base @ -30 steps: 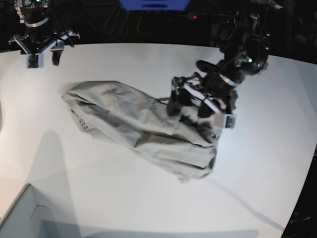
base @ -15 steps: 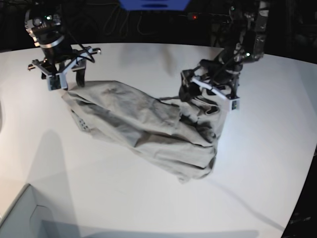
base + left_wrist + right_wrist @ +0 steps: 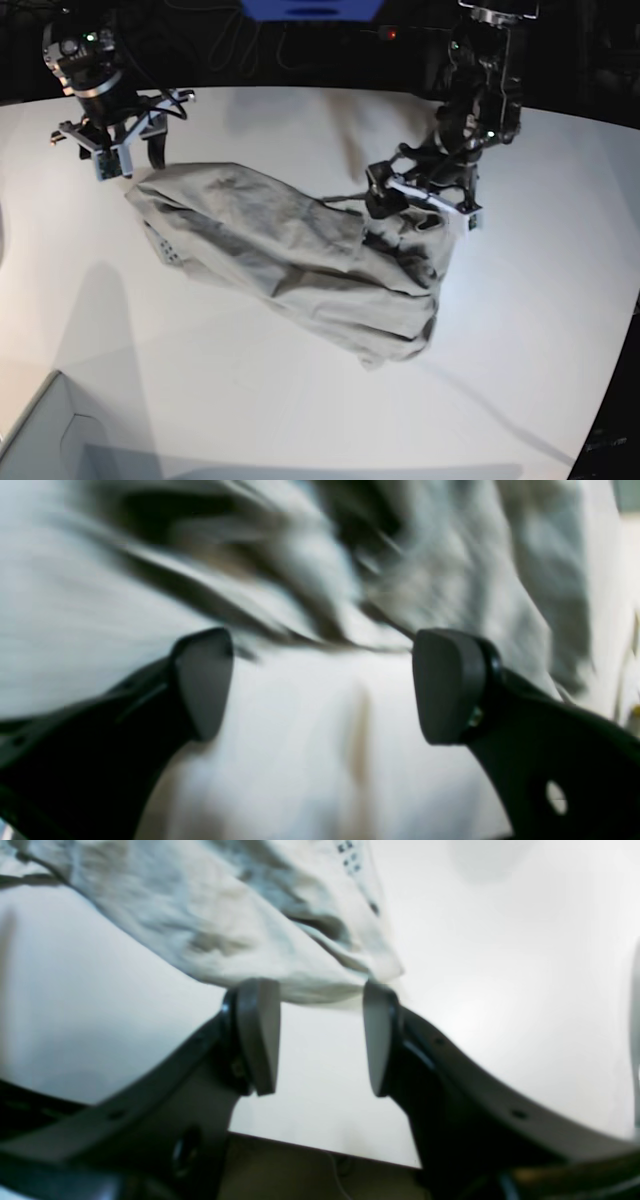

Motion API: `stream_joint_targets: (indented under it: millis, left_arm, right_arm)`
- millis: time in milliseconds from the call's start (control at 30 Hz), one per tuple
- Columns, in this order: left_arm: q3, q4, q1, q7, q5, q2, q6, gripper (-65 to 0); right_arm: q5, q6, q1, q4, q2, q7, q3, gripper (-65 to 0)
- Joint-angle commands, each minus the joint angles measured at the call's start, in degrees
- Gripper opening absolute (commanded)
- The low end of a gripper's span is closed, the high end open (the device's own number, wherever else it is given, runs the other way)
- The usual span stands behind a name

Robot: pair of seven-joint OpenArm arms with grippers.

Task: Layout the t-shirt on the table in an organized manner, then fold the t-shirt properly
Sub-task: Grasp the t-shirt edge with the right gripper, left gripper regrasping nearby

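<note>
1. Overhead, in the base view, the t-shirt [image 3: 290, 255] lies crumpled in a long diagonal heap near the middle of the tabletop [image 3: 520, 330], running from the far left corner down toward the near right. Wide bare white surface stays open on the near side and along the right, out to the curved edge. A pale box corner [image 3: 45, 435] sits at the near left, well apart from the cloth. The right end effector [image 3: 125, 160] stands at the shirt's far left edge; the left end effector [image 3: 425, 205] hangs over the bunched far right end.

2. From the left wrist view, which is blurred, the left end effector [image 3: 322, 685] has its jaws spread wide with nothing between them. Only bare tabletop [image 3: 300, 760] shows in the gap, and the shirt's [image 3: 310, 570] folded edge lies just beyond the fingertips.

3. From the right wrist view, the right end effector [image 3: 320, 1037] is partly open and holds nothing. A corner edge of the shirt [image 3: 225, 930] lies just at its fingertips; whether they touch it is unclear. Clear tabletop [image 3: 500, 965] spreads to the right.
</note>
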Motion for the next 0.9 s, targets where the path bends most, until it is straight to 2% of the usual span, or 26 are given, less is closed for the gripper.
stream_joint_targets:
  millis: [0,267,467,600,733,867]
  left_arm:
    - [-0.5,-0.6,-1.0,-0.4,-0.4,0.2,-0.7,-10.8]
    - [-1.3,-8.5,-7.7,-0.5,-0.6,-0.5,-0.4,-10.8]
    - [-10.5,0.3,-5.1,0.2,-0.8,-5.9,-0.8,-10.8]
    - [-11.0,4.0,-5.3,-0.3,-0.4,-10.3,-0.8,-10.7]
    - [-11.2,0.0,-10.5,0.0,-0.7,-13.9,-0.8,-10.7]
    - [-10.8,4.1,-10.2,0.3,-0.9,-14.3,-0.8,-10.7]
  right_arm:
    - [0.2,1.1,-0.1,0.7,0.5,1.3,-0.2,-37.9]
    - [0.2,1.2,3.4,-5.4,0.5,1.3,-1.3,-37.9]
    - [0.2,1.2,4.8,-5.8,0.9,1.3,-1.6,-37.8]
    - [0.2,1.3,5.5,-5.9,0.9,1.6,-3.9,-37.8]
    - [0.2,1.3,6.7,-6.0,0.9,1.3,-7.7,-37.7]
    - [0.2,1.3,8.2,-7.2,2.0,1.4,-11.6,-37.7]
